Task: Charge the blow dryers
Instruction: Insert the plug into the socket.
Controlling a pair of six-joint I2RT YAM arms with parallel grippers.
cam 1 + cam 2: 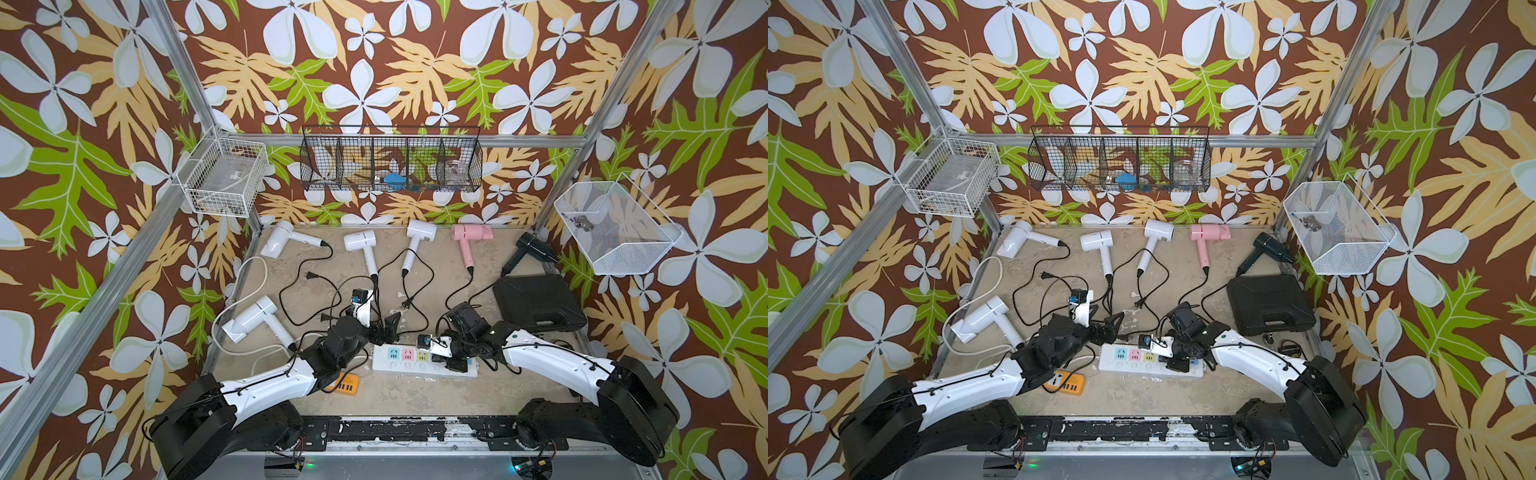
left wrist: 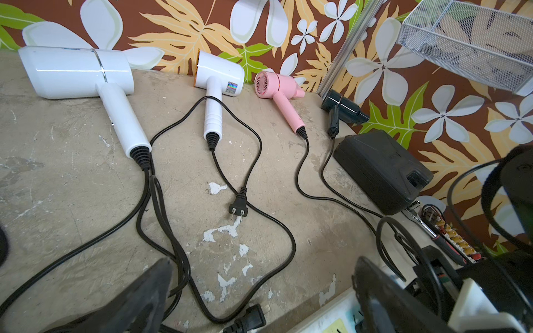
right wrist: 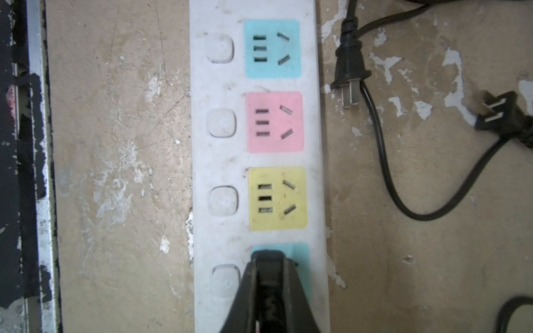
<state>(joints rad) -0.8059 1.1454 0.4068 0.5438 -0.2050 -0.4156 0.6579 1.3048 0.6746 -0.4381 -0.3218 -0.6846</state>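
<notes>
we see all six blow dryers [image 1: 1096, 242] lying on the table [image 1: 415, 399]. along the far wall, from left to right, lie the far-left white dryer [image 1: 280, 241], the second white dryer [image 1: 360, 242], the third white dryer [image 1: 420, 230], the pink dryer [image 1: 471, 232] and the black dryer [image 1: 534, 247]; the near white dryer [image 1: 251, 318] lies alone by the left wall. each trails a thin black cord [image 2: 150, 181] toward the middle of the table, where the cords cross and loop. the white power strip [image 1: 384, 368] lies near the front edge, with the orange power strip [image 1: 345, 384] just to its left, partly under the left arm [image 1: 266, 382]. the black case [image 1: 538, 301] lies by the right wall, in front of the black dryer. the left gripper [image 1: 388, 328] stands wide open, high over the cords just behind the white strip, gripping nothing. the right gripper [image 3: 268, 255] points straight down onto the strip's fourth socket [image 3: 300, 253], the blue-green one next to the yellow socket [image 3: 277, 199]; its jaws are drawn close together, and we cannot tell whether a plug is pinched between them. the blue socket [image 3: 271, 49], pink socket [image 3: 275, 122] and yellow socket show bare slots, a loose plug [image 3: 349, 72] lies on the table just beside the strip, and a second plug [image 3: 503, 115] lies further out.
</notes>
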